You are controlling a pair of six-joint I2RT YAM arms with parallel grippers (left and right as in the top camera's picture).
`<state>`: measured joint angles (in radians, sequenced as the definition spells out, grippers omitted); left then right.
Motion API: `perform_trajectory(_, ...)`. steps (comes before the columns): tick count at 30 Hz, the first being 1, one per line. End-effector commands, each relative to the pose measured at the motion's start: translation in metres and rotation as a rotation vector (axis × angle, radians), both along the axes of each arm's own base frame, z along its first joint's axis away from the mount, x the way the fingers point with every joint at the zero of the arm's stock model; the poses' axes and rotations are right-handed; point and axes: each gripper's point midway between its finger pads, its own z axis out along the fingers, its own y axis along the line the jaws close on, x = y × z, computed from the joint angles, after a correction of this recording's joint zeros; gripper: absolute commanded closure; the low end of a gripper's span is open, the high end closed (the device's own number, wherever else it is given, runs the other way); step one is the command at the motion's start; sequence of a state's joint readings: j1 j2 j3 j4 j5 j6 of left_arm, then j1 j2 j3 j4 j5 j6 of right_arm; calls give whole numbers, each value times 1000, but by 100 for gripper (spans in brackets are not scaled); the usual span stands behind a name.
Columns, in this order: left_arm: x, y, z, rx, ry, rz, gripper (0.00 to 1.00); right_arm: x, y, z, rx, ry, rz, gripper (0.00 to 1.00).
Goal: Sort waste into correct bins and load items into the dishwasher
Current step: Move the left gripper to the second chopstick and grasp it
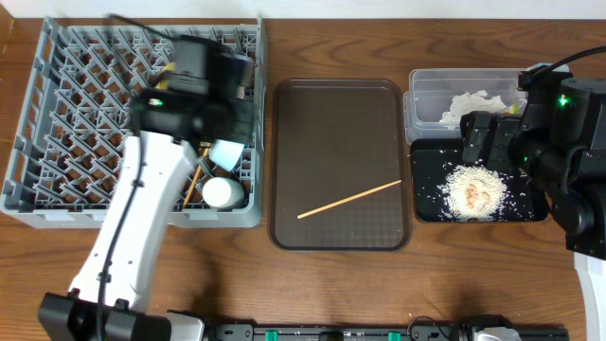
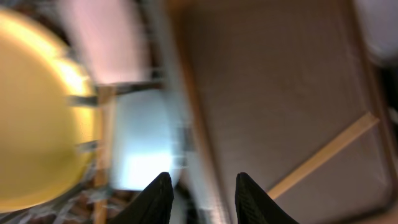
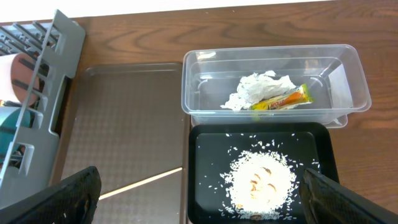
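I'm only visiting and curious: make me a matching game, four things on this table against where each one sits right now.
Things:
1. chopstick
2. tissue
3. rice crumbs
4. yellow plate

Places:
A. grey rack
B. black tray
C. brown tray
D. clear tub

Pairs: 1-C, 2-D, 3-B, 4-A.
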<state>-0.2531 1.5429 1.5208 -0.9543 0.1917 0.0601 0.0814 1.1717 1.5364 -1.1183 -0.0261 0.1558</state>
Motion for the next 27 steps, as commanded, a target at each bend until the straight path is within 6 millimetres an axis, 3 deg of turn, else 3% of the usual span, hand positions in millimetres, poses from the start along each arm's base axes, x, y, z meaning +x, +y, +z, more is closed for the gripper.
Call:
perform_trajectory(1,-26,-57,-10,-7,35,-223,66,1,-4,1,-2,-2,-17,1)
perform_trajectory(7,-77,-112,-58,111,134,-580,52,1,-4,1,-2,-1,-17,1)
perform_trajectory(13,-97,-148,-113,172,244,-707,47,1,-4,1,-2,-1,-17,1)
perform_trajectory(20,-113,-163,-166,253,351,-768,44,1,-4,1,-2,-2,-17,1)
perform_trajectory(23,-114,-166,-185,266,386,-777,38,1,-4,1,-2,-2,-17,1)
perform_trajectory(27,-113,-167,-189,274,398,-772,38,1,-4,1,-2,-2,-17,1)
